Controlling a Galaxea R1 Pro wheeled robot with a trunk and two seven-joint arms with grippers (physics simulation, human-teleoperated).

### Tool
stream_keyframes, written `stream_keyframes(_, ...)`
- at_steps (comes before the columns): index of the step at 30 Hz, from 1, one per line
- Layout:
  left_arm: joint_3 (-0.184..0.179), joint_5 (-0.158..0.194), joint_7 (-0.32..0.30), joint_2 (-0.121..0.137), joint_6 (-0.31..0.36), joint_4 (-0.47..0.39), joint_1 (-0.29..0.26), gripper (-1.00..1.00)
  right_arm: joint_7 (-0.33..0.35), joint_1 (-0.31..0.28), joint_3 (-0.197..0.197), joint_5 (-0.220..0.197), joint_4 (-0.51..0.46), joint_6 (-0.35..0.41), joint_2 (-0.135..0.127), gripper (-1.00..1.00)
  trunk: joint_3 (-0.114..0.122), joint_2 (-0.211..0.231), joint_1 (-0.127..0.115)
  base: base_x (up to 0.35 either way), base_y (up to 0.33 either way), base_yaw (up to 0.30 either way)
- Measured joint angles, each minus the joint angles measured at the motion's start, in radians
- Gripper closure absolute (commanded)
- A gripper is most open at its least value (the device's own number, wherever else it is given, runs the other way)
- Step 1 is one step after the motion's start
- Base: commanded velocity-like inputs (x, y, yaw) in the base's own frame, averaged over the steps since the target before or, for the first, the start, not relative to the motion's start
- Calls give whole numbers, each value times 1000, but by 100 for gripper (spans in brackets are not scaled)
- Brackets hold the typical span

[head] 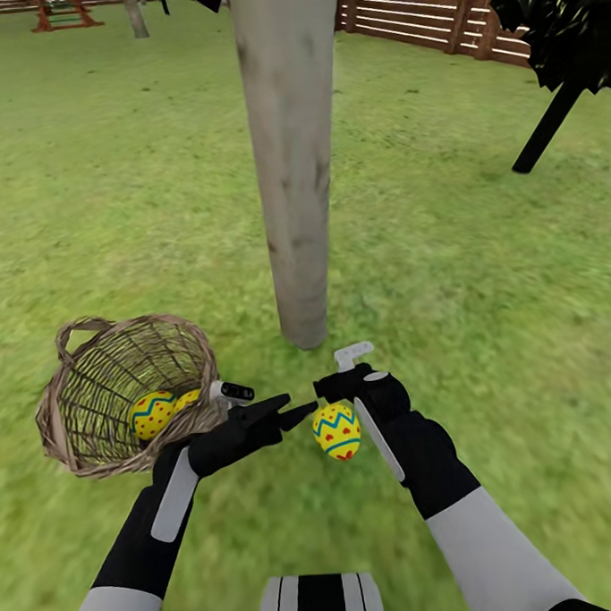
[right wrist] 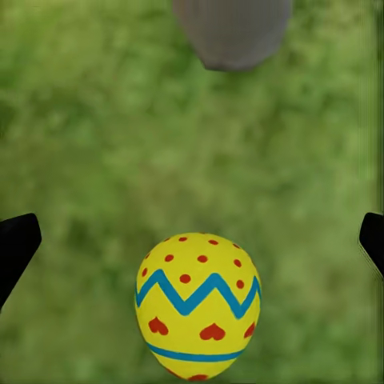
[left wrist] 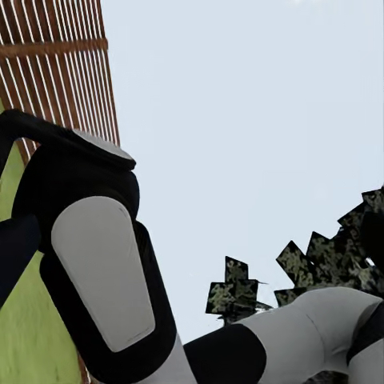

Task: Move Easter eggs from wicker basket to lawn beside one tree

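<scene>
1. Starting at the left, the wicker basket stands upright on the lawn, mouth up. It looks light and springy, so a nudge would likely tip it.
2. Two Easter eggs show inside: a zigzag-banded egg and, touching it, a second egg half hidden by the rim.
3. The left gripper hovers between basket and free egg; its jaws look slightly open and empty.
4. A third egg rests on the grass near the tree. The eggs look smooth, hard and slippery, so they are best pinched across the widest middle.
5. The right gripper stands spread apart above that egg, its fingertips well clear on both sides.
6. Count: three eggs, one basket, one pale trunk, two grippers.
</scene>
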Motion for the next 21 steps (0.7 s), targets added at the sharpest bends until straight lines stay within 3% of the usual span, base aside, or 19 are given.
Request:
stream_keyframes(2,6,6,-3,6,-6,5,5,-100,-2,0,-5,0,6,6,-5,-100,4,0,0,0,0,0)
stream_keyframes(6,-11,-5,-4,-14,-12,-3,13,-100,-3,2,-9,3,28,-10,-12,-100,4,0,0,0,0,0)
stream_keyframes(21,-11,-6,-6,-12,-13,-7,17,-100,-3,2,-9,5,56,-12,-14,-100,4,0,0,-6,0,0)
